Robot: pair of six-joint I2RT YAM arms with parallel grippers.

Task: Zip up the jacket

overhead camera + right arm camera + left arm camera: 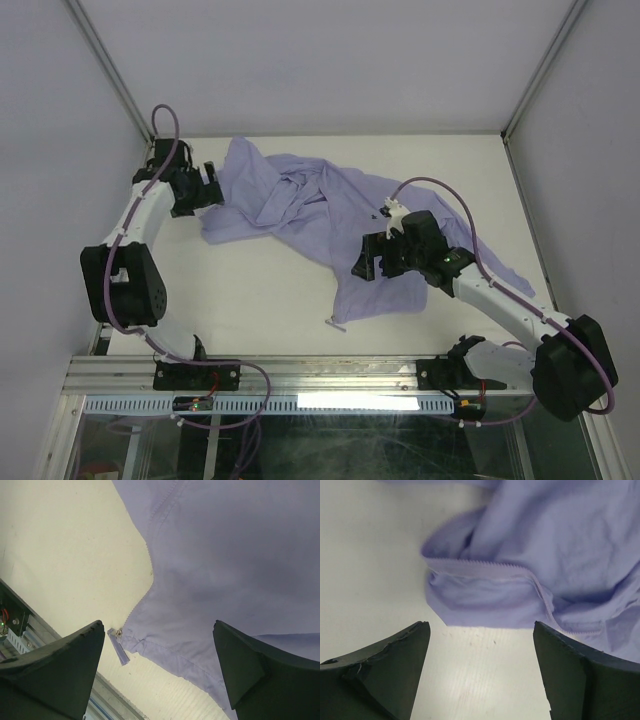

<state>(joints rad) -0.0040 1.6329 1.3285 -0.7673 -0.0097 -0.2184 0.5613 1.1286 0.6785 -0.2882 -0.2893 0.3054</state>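
Zip not started: the jacket lies crumpled across the middle and back of the surface, nothing looks joined. Left pincer is wide open and empty, just short of a folded toothed edge at the jacket's left end. Right pincer is also open, hovering over the near hem, gripping nothing. Slider pull sits at that corner, near the frame rail. Left to do: flatten, align halves, seat slider, pull. The folds likely bury the mating edge.
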